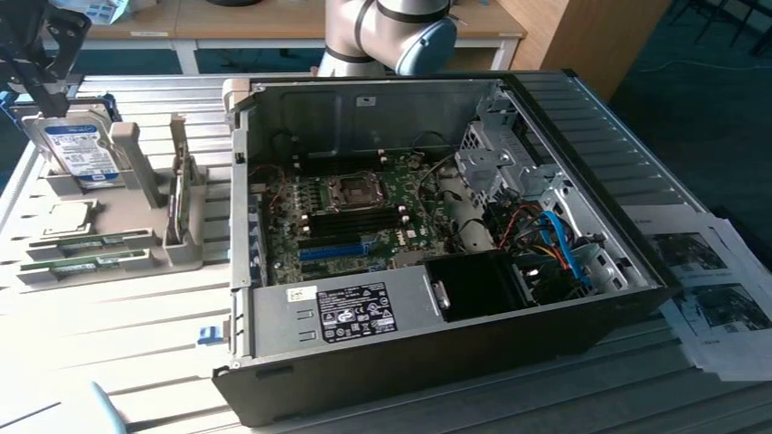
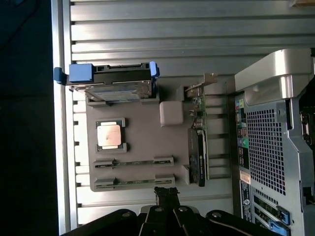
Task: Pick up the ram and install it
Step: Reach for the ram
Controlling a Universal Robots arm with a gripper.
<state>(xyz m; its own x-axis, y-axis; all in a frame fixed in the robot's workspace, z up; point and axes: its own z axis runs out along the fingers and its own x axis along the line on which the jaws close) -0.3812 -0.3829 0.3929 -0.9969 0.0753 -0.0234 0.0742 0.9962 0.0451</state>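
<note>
At the exterior view's left, your end effector (image 2: pixel 166 194) hangs above the grey tray (image 1: pixel 121 212); it is closed. The ram (image 1: pixel 90 242) lies slotted in that tray, left of the open computer case (image 1: pixel 422 362).

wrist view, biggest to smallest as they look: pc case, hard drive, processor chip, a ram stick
1. pc case, partly out of frame
2. hard drive
3. processor chip
4. ram stick: longer but thinner, so close
</note>
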